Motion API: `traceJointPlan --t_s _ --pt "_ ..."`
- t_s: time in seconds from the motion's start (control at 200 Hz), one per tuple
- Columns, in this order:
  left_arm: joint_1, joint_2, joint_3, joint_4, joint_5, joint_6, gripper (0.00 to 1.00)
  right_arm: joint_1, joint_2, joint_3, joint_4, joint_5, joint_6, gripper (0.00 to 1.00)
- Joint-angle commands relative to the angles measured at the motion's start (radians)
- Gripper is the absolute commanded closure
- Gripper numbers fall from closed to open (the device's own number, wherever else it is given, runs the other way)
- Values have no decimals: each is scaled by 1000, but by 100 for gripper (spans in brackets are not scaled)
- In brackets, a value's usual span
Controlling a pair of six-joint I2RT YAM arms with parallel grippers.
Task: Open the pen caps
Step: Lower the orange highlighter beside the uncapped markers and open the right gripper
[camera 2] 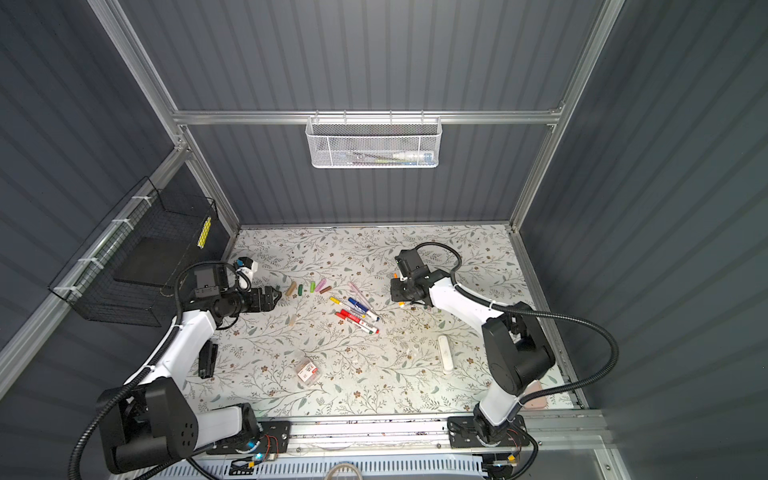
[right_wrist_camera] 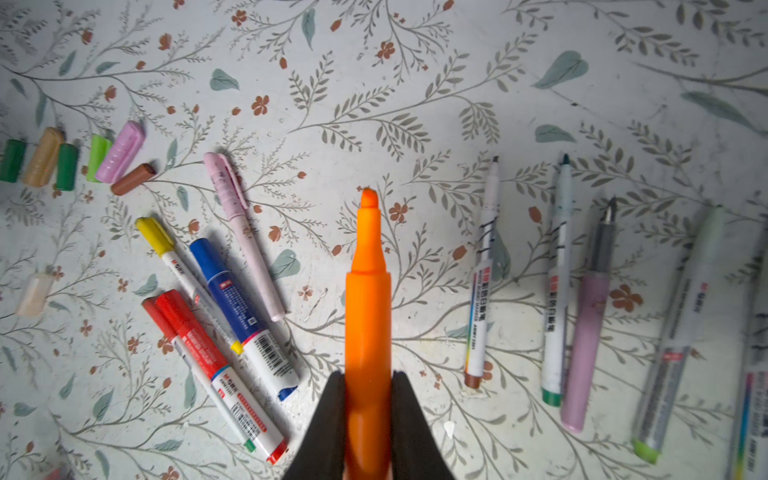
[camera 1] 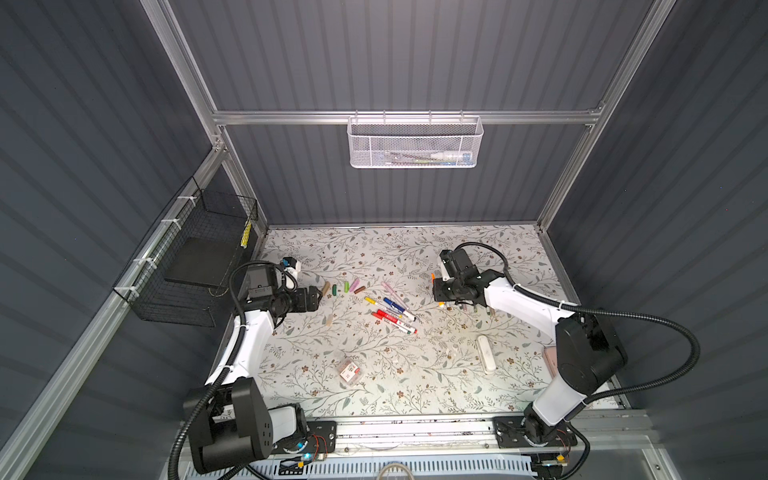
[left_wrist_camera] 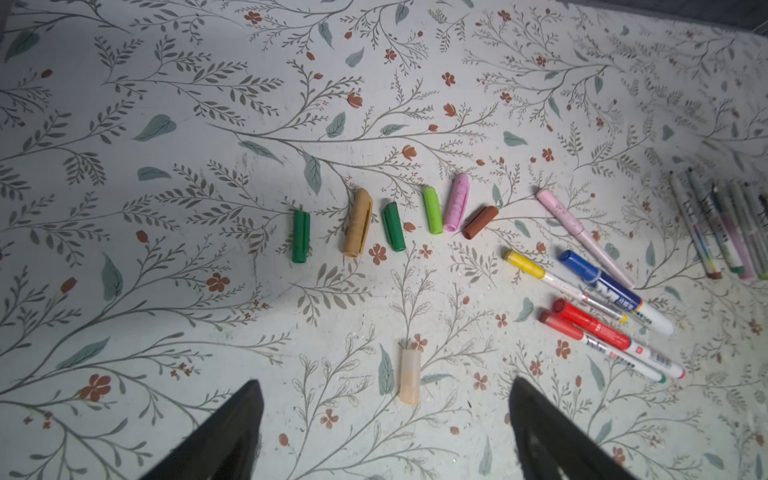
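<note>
Standing by the floral table, I see the left gripper hanging low over its left side, the two black fingers spread wide with nothing between them. A pale translucent cap lies flat on the table just ahead of that gap, touched by neither finger. Farther toward the far edge, the row of pen caps lies loose and side by side: a dark green cap, a tan cap, a second green cap, a lime cap, a pink cap close beside it, and a brown cap. Near the middle of the table five pens lie in a loose bunch with their caps on: a yellow-capped pen, a blue-capped pen, two red-capped pens pressed together, and a slim pink pen. The right gripper is clamped on the barrel of an orange pen, whose bare tip points out ahead above the table. Beside it, toward the right edge, the uncapped pens lie in a row. A white case rests nearer the front right corner, and a small clear box sits toward the front edge.
</note>
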Motion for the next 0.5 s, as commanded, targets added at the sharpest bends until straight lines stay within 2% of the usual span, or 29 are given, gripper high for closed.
traceJointPlan --t_s 0.0,0.265,0.495 --pt "27 -14 7 13 95 -38 6 -5 38 37 -54 47 -8 100" --pt "40 -12 -9 32 125 -52 0 -4 131 79 -68 73 -11 100" --pt "44 -7 -10 35 129 -52 0 -5 214 104 -90 112 -8 99"
